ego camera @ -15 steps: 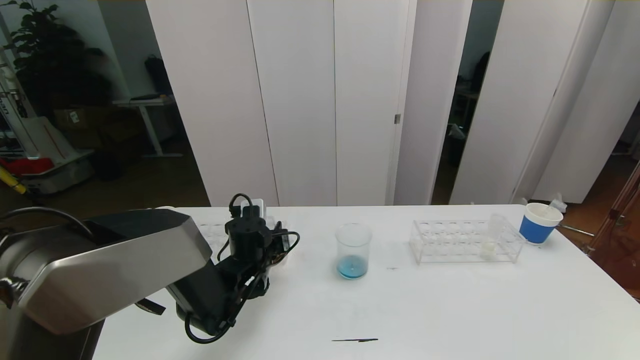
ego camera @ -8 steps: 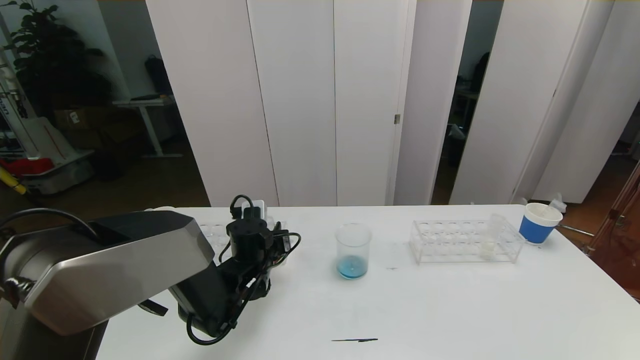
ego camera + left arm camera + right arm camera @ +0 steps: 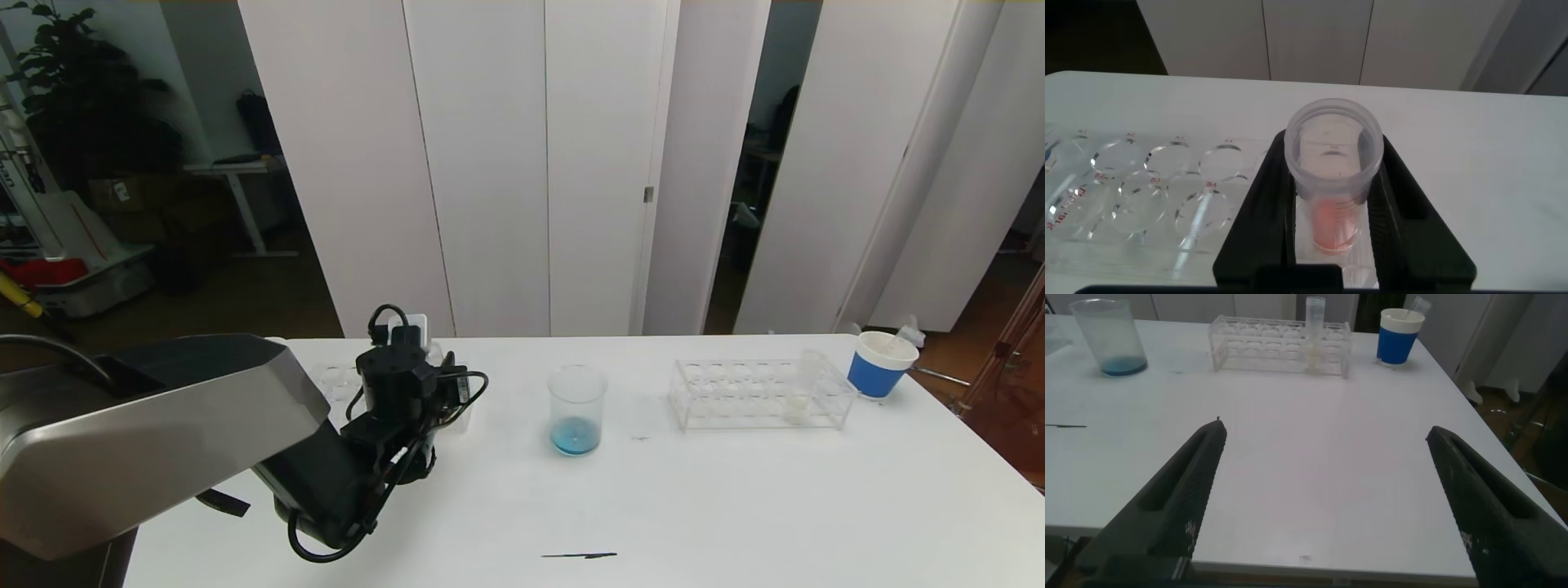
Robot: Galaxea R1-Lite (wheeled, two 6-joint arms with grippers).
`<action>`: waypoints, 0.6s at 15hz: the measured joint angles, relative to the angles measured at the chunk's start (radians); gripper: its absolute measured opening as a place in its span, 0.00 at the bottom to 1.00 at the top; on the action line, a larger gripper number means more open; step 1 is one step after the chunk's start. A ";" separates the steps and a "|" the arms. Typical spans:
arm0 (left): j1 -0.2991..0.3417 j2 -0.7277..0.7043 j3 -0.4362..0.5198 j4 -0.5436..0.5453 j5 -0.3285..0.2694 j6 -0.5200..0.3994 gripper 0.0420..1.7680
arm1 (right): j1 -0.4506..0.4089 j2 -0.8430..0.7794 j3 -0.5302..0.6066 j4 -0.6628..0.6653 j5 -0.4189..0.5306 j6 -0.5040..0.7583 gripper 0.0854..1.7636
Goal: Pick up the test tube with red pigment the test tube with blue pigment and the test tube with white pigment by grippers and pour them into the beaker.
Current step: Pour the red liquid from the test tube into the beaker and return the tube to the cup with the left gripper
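Red-pigment test tube (image 3: 1333, 196), a clear plastic tube with orange-red liquid at its bottom, stands upright clamped between the black fingers of the left gripper (image 3: 1333, 237), just beside a clear plastic rack (image 3: 1135, 192) at the white tabletop's (image 3: 694, 506) left side. Near the middle stands a clear cylindrical beaker (image 3: 577, 409) with blue liquid; the white-pigment tube (image 3: 800, 390) seems to sit in a second clear rack (image 3: 759, 396) farther right. The right gripper (image 3: 1327, 498) hovers low with fingers spread wide, holding nothing.

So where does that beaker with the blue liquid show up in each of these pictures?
Head view: beaker at table centre, left of the rack.
Left wrist view: not in it.
Right wrist view: beaker far off in a corner.
Shared landmark: the rack beside it.
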 joint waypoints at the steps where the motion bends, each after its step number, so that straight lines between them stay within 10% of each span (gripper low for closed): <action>1: 0.000 -0.018 0.004 0.000 -0.001 0.011 0.31 | 0.000 0.000 0.000 0.000 0.000 0.000 0.99; 5: 0.003 -0.087 0.018 0.005 -0.008 0.058 0.31 | 0.000 0.000 0.000 0.000 0.000 0.000 0.99; 9: 0.004 -0.192 0.013 0.044 -0.144 0.088 0.31 | 0.000 0.000 0.000 0.000 0.000 0.000 0.99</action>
